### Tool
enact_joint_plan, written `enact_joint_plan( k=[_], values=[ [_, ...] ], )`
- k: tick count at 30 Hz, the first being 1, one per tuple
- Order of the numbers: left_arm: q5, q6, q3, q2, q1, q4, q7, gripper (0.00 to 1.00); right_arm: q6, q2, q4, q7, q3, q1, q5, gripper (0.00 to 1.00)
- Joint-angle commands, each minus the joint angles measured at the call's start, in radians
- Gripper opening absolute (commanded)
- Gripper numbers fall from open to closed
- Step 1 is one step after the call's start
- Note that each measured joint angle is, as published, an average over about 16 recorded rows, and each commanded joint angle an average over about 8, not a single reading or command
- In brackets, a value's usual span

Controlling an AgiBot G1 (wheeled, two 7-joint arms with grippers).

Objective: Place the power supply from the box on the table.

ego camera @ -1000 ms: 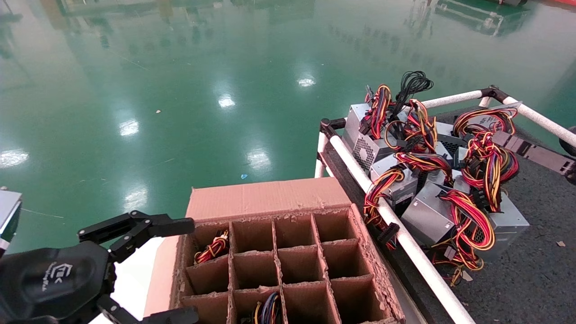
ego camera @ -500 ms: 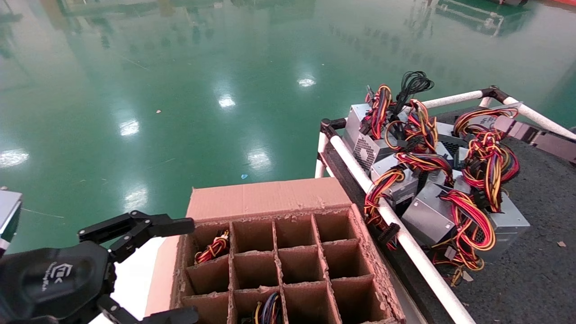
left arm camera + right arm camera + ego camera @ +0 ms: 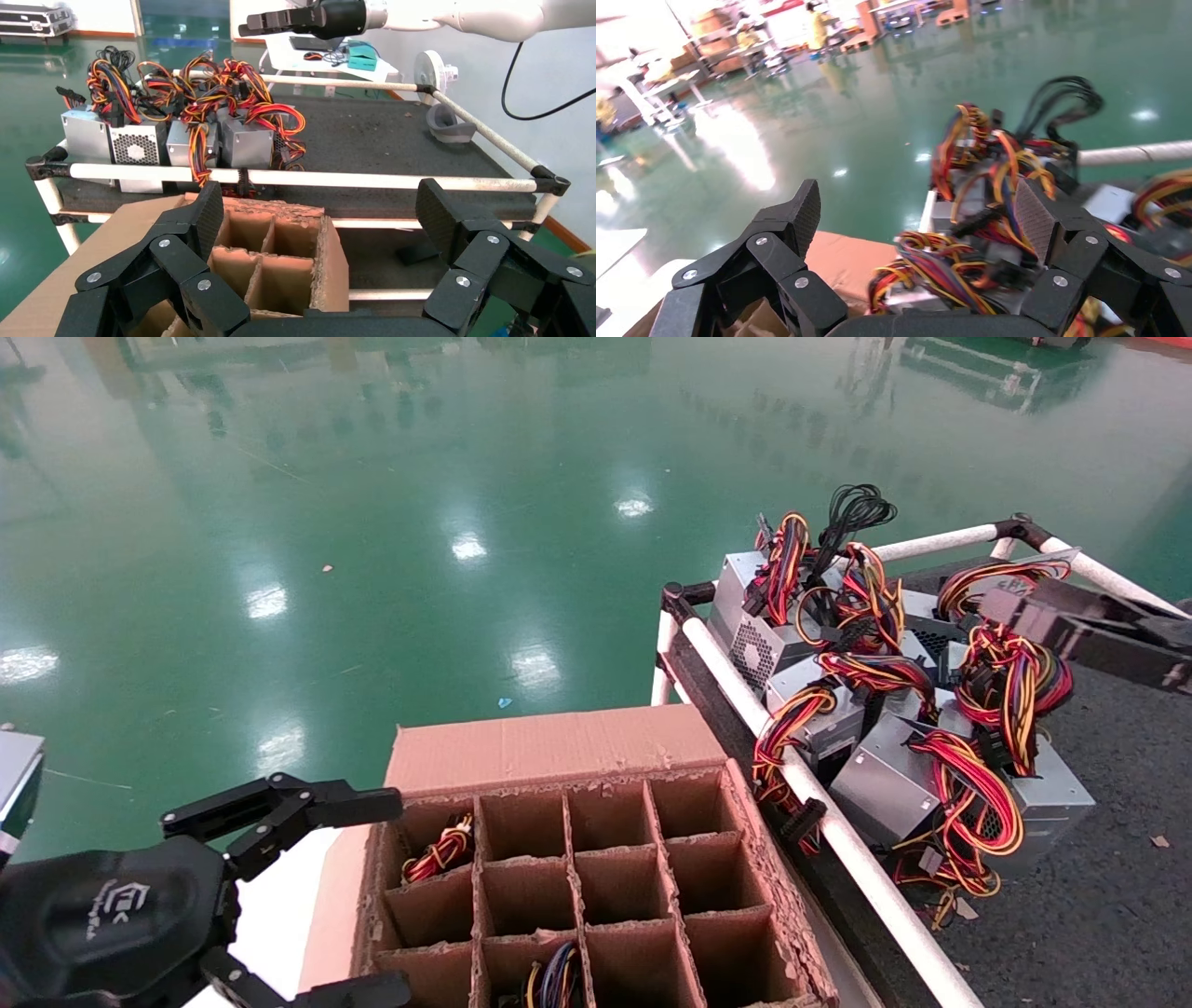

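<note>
The left pincer, fingers spread wide and empty, hangs beside the box at its left wall. The nearest power supply sits in the far-left cell, only its wires showing, closest to this arm. The right pincer, also wide, hovers over the bench (already piled with supplies). Another wire bundle fills a near cell.

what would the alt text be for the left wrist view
The open left gripper hangs over a cardboard box of empty square cells. Behind it, power supplies with red and yellow wires sit on a dark table, the right gripper above.
</note>
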Motion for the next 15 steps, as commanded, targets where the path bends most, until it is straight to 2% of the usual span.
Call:
enact_joint_plan(
  k=[1,15],
  values=[
    [0.0,0.0,0.0,0.0,0.0,0.0,0.0,1.0,-0.002,0.001,0.041,0.001,-0.004,-0.018,0.013,1.0],
    [0.0,0.0,0.0,0.0,0.0,0.0,0.0,1.0,-0.019,0.011,0.328,0.009,-0.031,-0.145,0.099,1.0]
  ],
)
